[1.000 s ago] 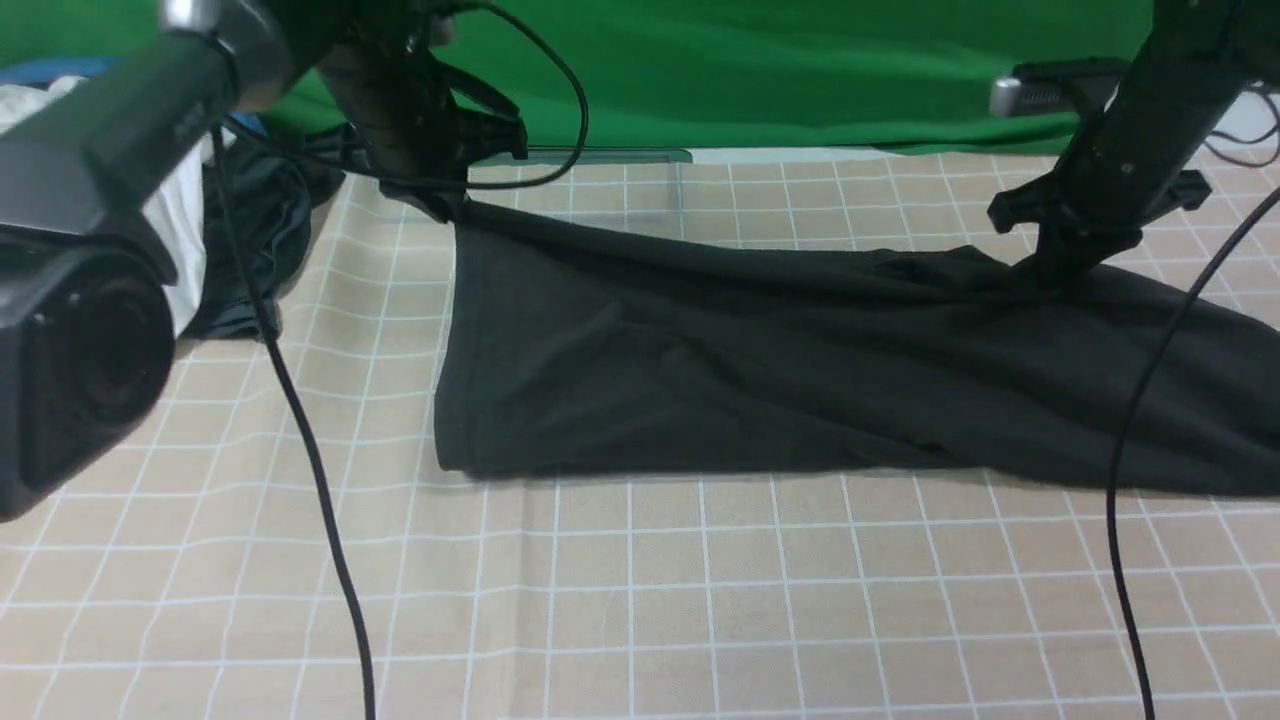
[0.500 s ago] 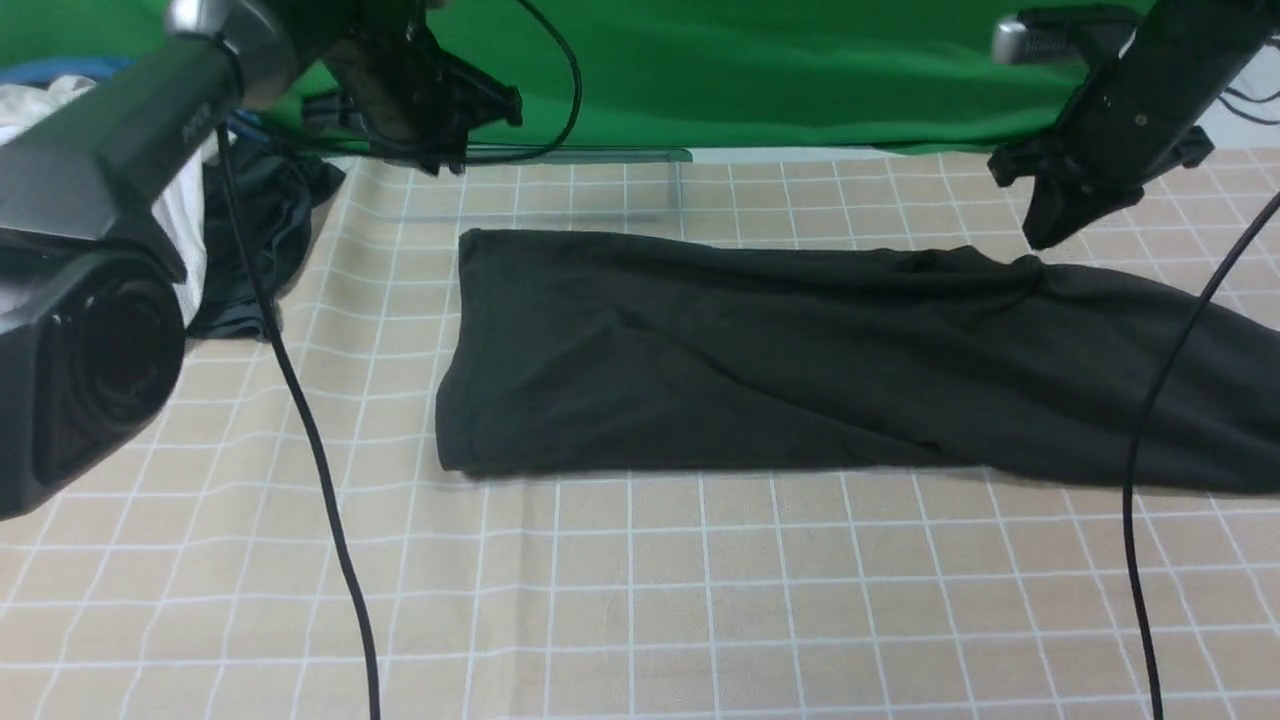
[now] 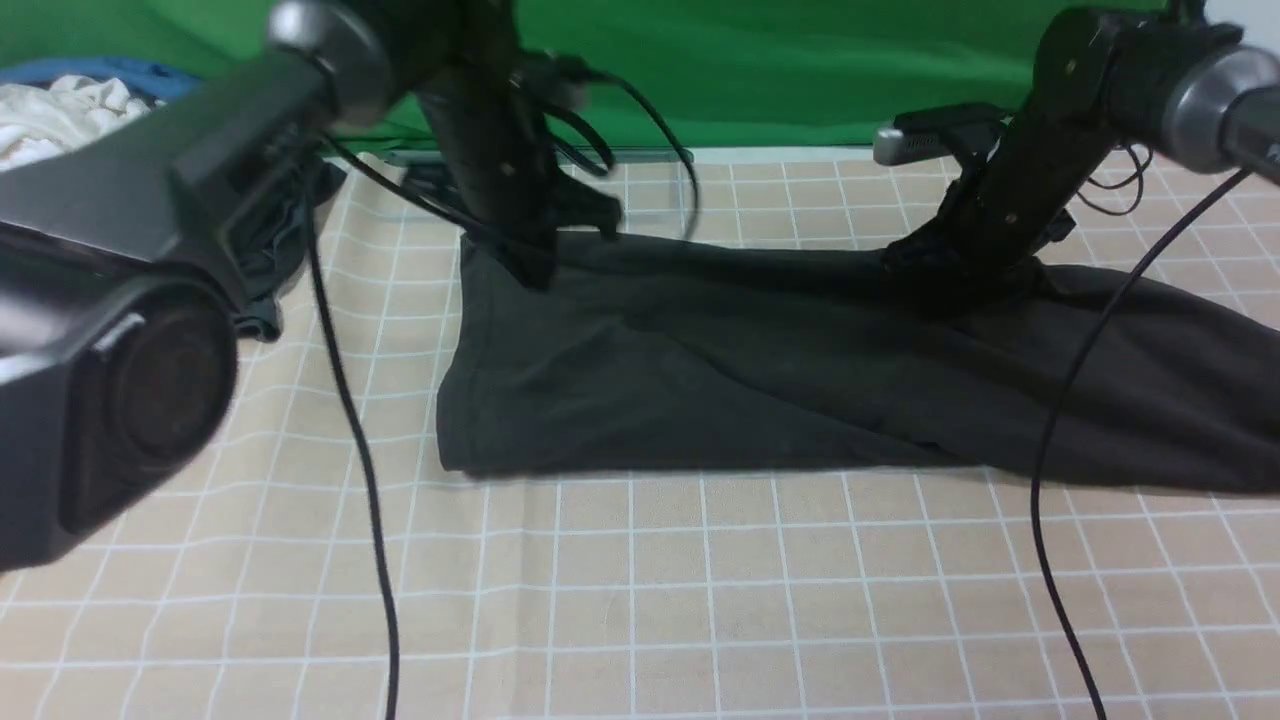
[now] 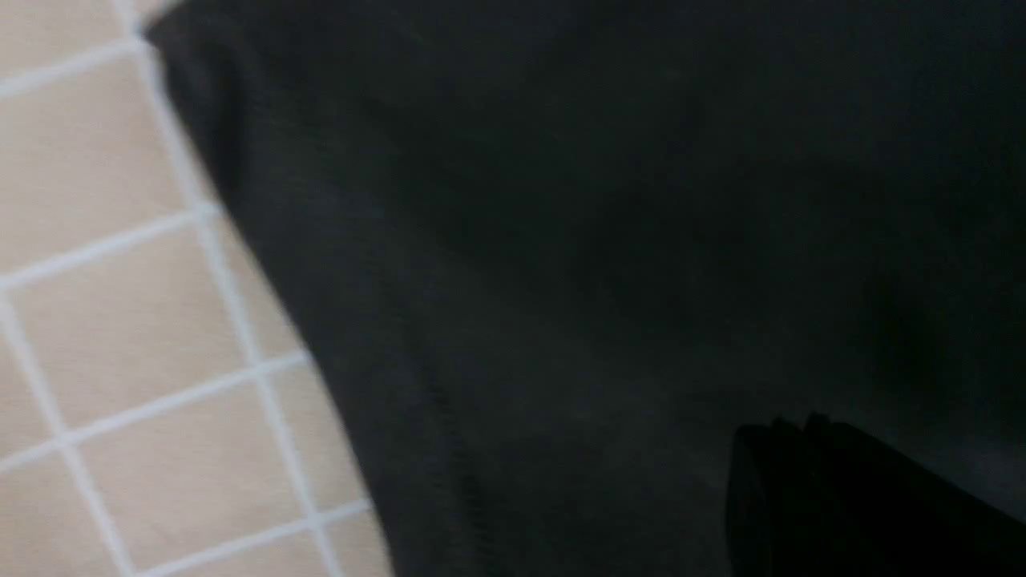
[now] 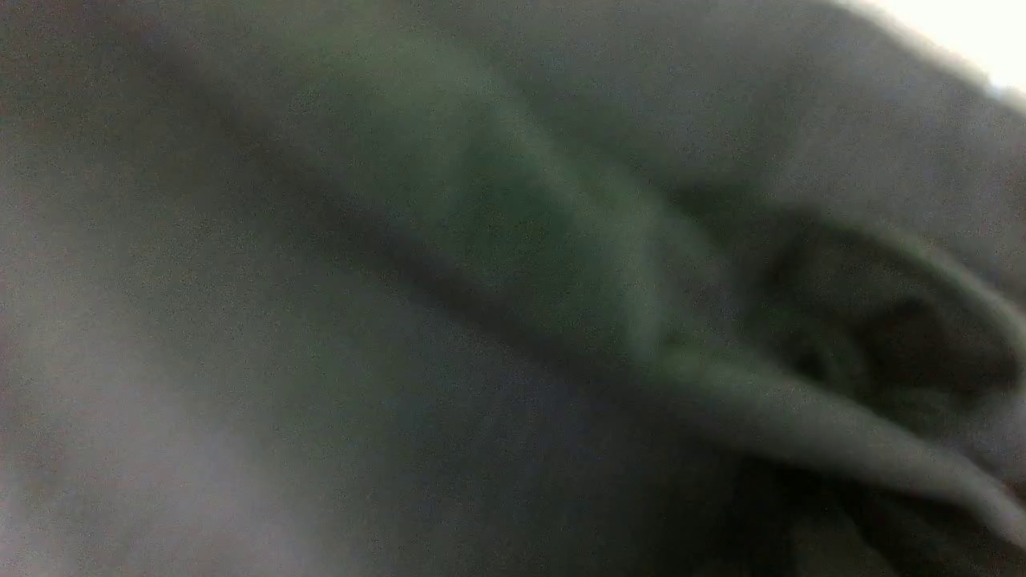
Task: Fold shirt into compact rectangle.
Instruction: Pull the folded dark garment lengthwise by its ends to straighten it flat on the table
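Beige gridded tablecloth (image 3: 700, 600) is filling the lower frame; the shirt (image 3: 760, 370) is lying flat across the middle, running off the right edge; I am seeing the left gripper (image 3: 532, 272) moving closed above the shirt near its upper-left corner and the right gripper (image 3: 935, 295) closed on its upper edge, right of centre (whether cloth is pinched, I cannot tell).

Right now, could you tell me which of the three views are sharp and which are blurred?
Front view: shirt and grid cloth sharp, left arm smeared. Left wrist view: mildly soft. Right wrist view: wholly out of focus.
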Available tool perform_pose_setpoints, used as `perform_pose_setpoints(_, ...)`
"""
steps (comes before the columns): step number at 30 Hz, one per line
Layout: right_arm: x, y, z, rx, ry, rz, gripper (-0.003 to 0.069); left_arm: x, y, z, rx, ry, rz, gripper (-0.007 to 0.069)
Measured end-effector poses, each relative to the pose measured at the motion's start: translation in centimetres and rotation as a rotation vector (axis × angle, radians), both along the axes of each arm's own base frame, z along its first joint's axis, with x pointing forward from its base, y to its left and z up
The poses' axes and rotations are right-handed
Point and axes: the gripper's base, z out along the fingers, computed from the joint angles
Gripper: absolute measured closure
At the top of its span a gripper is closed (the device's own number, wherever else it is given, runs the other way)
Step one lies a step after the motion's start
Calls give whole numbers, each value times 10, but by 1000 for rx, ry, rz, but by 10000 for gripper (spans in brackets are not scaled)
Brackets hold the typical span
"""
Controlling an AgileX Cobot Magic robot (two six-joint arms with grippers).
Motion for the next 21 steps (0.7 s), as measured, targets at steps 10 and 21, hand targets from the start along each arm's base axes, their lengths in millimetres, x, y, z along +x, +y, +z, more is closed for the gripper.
perform_pose_setpoints(10, 16, -31, 40, -50, -68, -34, 622, -20, -38, -6, 14, 17, -91, 607)
perform_pose_setpoints(21, -61, -154, 137, -53, -25, -301, 624, -48, -25, -18, 58, 126, -89, 606)
